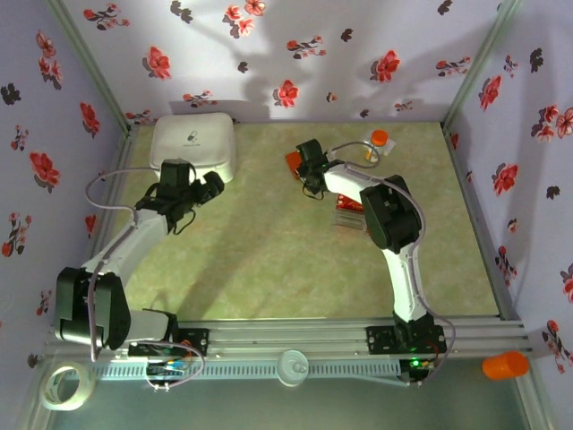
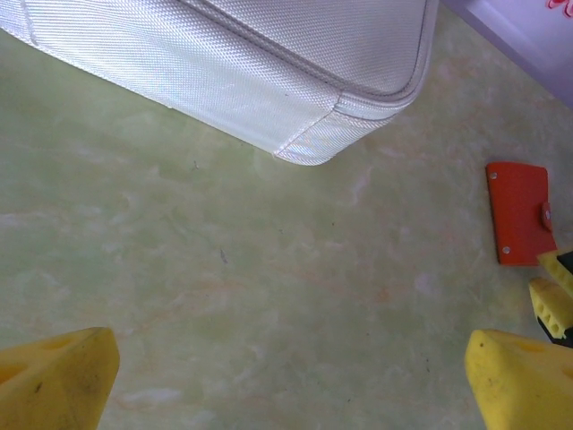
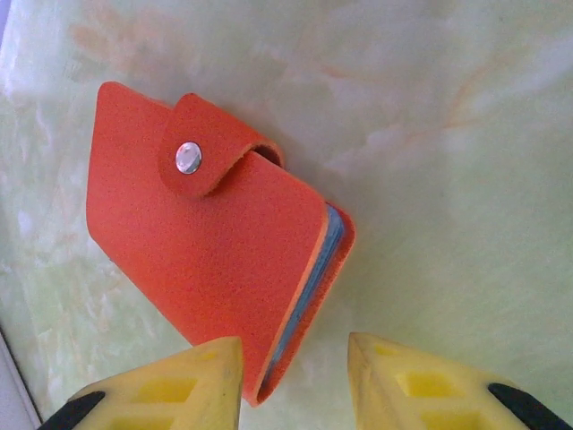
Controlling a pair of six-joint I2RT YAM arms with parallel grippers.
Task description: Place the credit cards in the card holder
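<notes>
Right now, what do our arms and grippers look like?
Left arm and right arm: white links, black joint housings, a grey cable looping along each. Left gripper and right gripper: chunky yellow fingers, with black patches on the right's.

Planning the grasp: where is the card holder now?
In the top view the card holder lies closed at the far middle of the table, right of the white box, just ahead of the right gripper, jaws open.
</notes>
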